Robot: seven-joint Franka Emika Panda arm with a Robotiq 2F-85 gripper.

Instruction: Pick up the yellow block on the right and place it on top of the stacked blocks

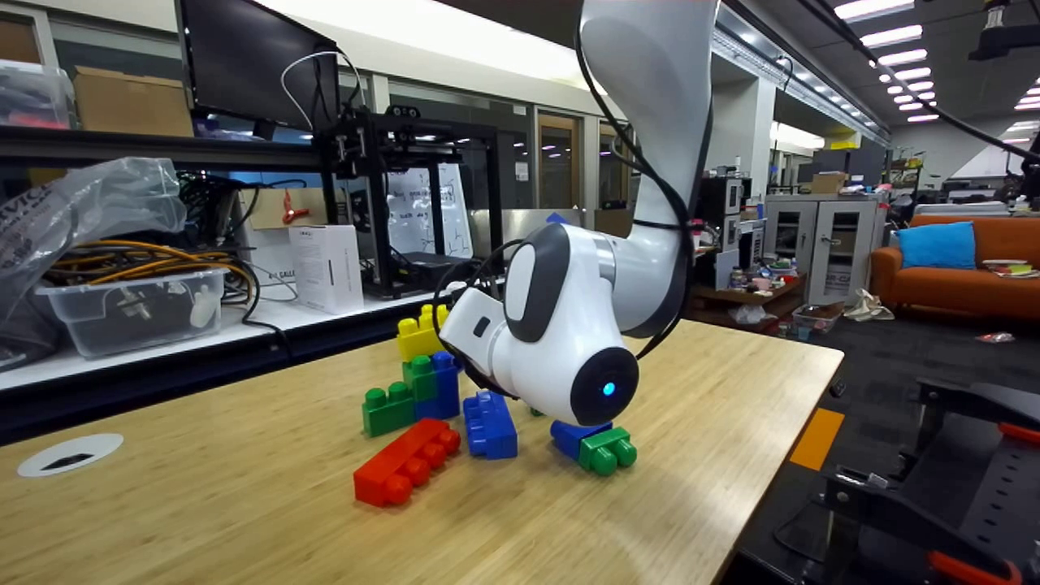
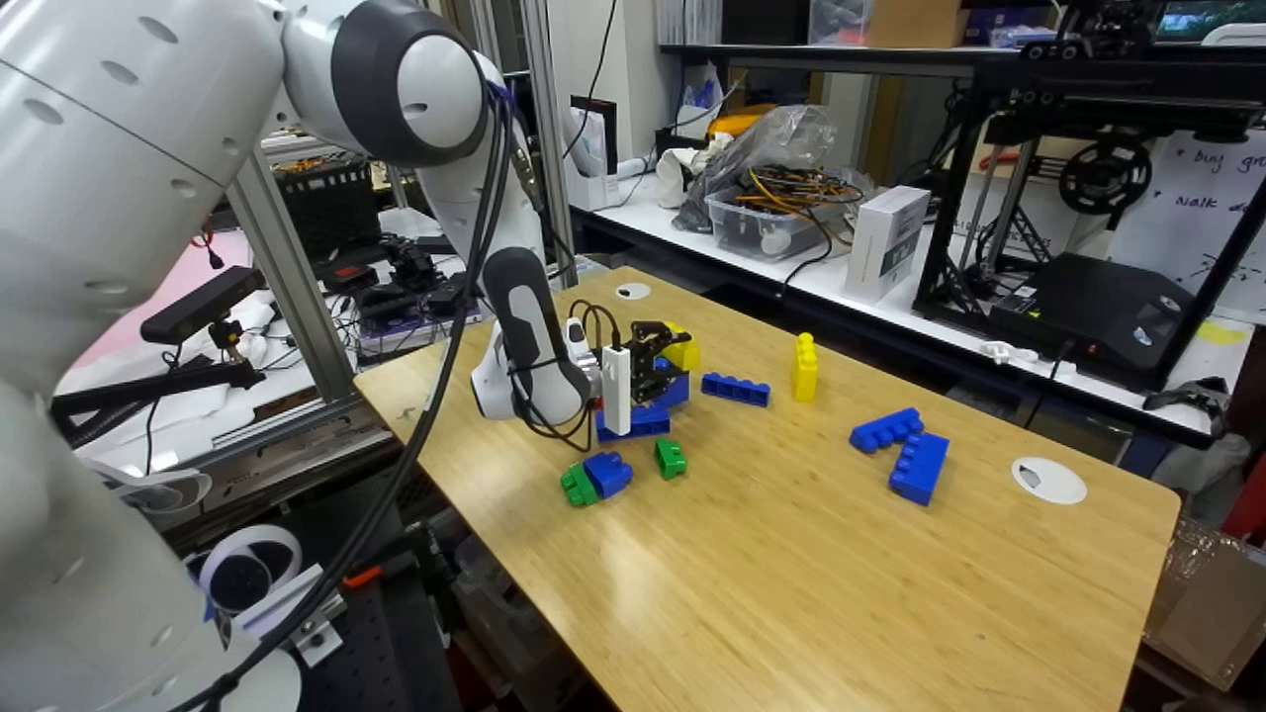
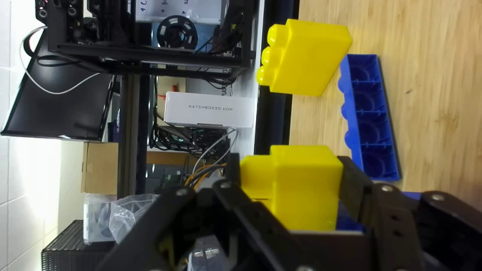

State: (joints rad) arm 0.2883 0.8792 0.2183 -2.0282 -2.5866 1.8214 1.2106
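Block (image 3: 307,188) in hand (image 3: 290,168), bricks (image 2: 648,423) below — on table (image 2: 791,554)

White arm (image 1: 654,130) angled downward, wrist (image 2: 536,381) turned sideways, pincer (image 3: 293,175) clamped

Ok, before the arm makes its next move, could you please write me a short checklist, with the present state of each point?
1. Yellow block held by the gripper: ok, it appears clamped in the wrist view.
2. Stack upright: ok, as seen in an exterior view.
3. Yellow block seated on the stack: cannot tell, no view shows the contact clearly.
4. Other yellow block apart from the stack: ok, it stands separately.
5. Loose bricks away from the stack: not ok, a blue brick and a red brick lie nearby.
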